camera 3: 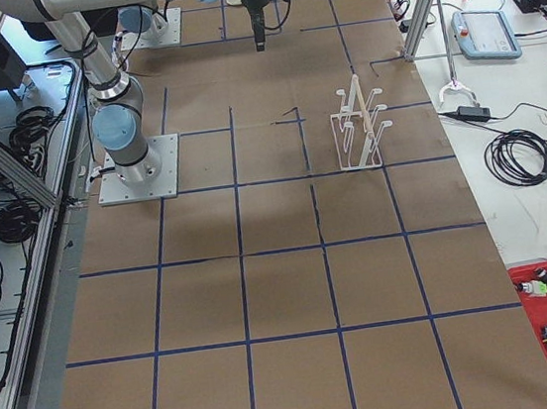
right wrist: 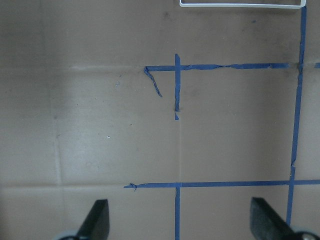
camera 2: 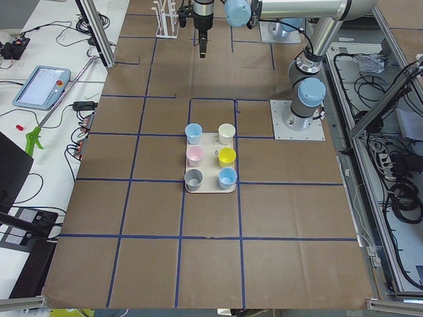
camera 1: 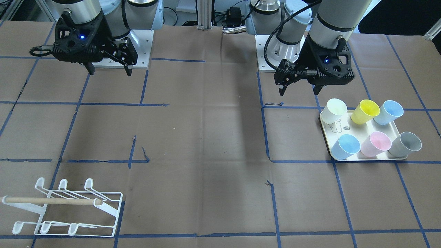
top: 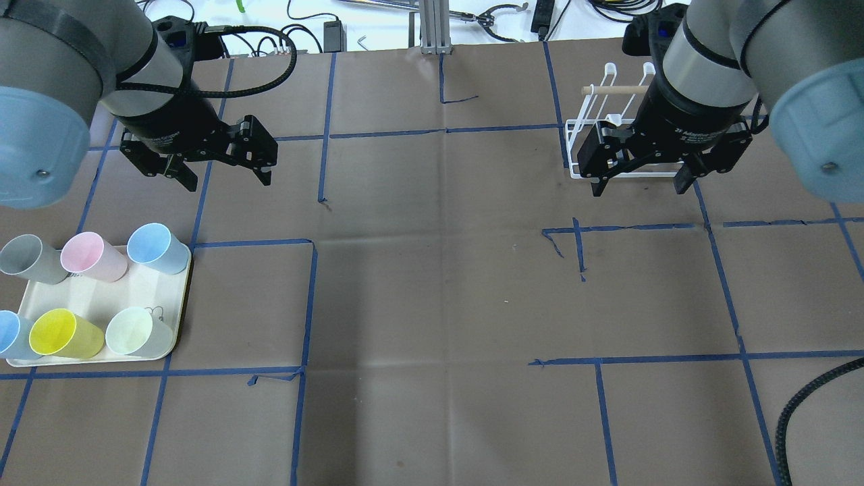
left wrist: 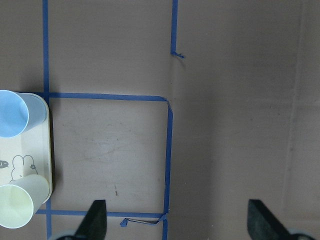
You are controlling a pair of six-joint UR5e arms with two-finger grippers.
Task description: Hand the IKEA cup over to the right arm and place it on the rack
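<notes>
Hovering spread: left gripper [top: 227, 182] beside tray [top: 145, 290] edge; right gripper [top: 639, 190], likewise spread, well away from rack [top: 572, 145]; wide table [top: 439, 270] between.

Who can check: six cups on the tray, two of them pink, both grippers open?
No: only one pink cup stands on the tray; the blue cups make the pair, as the front-facing view shows. Six cups, left gripper and right gripper open: correct.

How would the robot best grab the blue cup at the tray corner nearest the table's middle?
Probably by the rim, from above. The blue cup stands upright, mouth up, on the tray, with the pink cup close beside it. One finger inside and one outside the wall, on the side away from that neighbour, should fit. The open left gripper hangs nearby.
</notes>
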